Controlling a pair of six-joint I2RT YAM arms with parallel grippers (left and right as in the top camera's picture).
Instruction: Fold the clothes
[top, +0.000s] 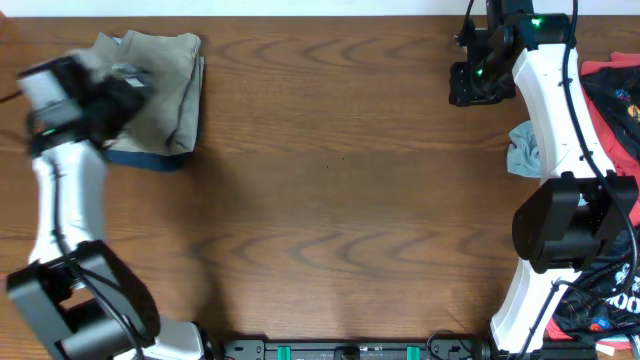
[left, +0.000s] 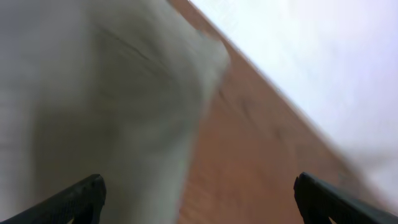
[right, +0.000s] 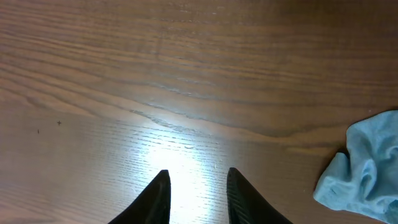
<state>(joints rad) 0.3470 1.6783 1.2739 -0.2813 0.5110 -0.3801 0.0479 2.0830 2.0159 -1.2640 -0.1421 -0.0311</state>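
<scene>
Left wrist view is coming through badly smeared. The left fingers (left: 84, 200) are showing only as two dark tips at the bottom corners, spread wide and released, with nothing between them. The khaki garment (left: 93, 93) is filling the space ahead of and to the left of those tips. I can't tell from this view whether they are touching it. Bare tabletop (left: 261, 155) is lying ahead of the right tip. From overhead, the left fingers (top: 122, 85) are sitting blurred over the near-left part of the khaki garment (top: 170, 75), which is lying folded and flat at the far left of the tabletop (top: 340, 180). A navy garment (top: 150, 160) is peeking out from under its near edge. The right fingers (right: 160, 196) are parted by a narrow gap and gripping nothing, pointing down at bare wood. A light blue garment (right: 364, 168) is lying crumpled well off to their right, apart from them. Overhead, that light blue garment (top: 525, 150) is lying beside the right arm, and a red-and-black printed garment (top: 615, 90) is bunching at the right edge beyond it.
</scene>
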